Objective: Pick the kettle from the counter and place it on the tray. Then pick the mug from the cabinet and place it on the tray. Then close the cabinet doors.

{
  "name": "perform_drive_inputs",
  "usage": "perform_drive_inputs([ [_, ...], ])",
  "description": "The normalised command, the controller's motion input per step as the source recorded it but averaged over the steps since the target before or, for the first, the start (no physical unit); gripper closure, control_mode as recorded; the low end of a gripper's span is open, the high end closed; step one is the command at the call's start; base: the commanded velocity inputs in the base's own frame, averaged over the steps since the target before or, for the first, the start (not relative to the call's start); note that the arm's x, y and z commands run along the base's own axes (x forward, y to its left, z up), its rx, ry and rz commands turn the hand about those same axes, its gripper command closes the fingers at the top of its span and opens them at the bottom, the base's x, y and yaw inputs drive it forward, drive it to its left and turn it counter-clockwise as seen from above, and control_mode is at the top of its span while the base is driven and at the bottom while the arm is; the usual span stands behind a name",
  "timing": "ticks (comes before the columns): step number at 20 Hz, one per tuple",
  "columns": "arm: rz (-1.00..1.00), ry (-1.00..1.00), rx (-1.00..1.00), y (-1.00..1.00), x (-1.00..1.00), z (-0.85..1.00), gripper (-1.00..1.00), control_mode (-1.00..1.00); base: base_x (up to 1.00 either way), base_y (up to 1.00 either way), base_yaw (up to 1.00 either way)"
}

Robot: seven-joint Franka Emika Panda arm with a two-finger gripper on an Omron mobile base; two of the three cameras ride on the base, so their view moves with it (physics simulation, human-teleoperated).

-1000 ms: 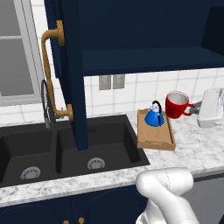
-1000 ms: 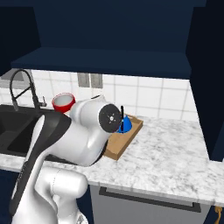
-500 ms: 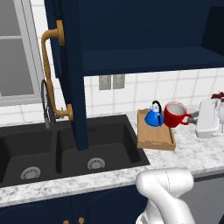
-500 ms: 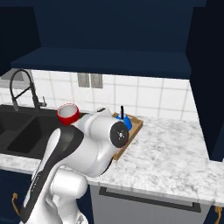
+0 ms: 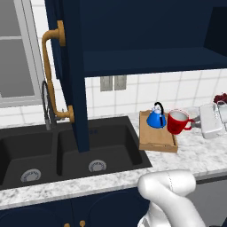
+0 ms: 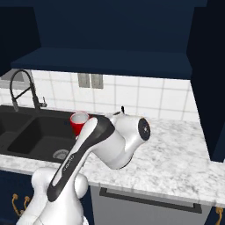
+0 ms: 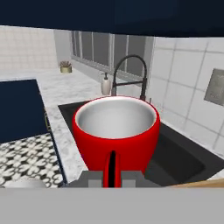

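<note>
Down and toward the front came the mug since the earlier frame, carried over the tray's right edge, close beside the kettle. No writing could be read anywhere. From the right, the arm reached in level over the counter. Its gripper was clamped on the mug's handle, the cup just ahead of the fingertips.

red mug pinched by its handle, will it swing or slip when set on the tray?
Probably rigid: the mug looks glossy and hard. Held only at its thin handle by the hand, it might pivot slightly. It looks empty, so likely light, and its broad body should sit stably on the tray.
</note>
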Motion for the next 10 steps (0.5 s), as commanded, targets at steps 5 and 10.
perform_drive_inputs([
  [5,0.14,0.02,0.0,-0.25,0.17,-0.44,1.0,-1.0,0.0,0.0,0.0],
  [10,0.09,0.0,0.0,-0.12,0.18,-0.39,1.0,-1.0,0.0,0.0,0.0],
])
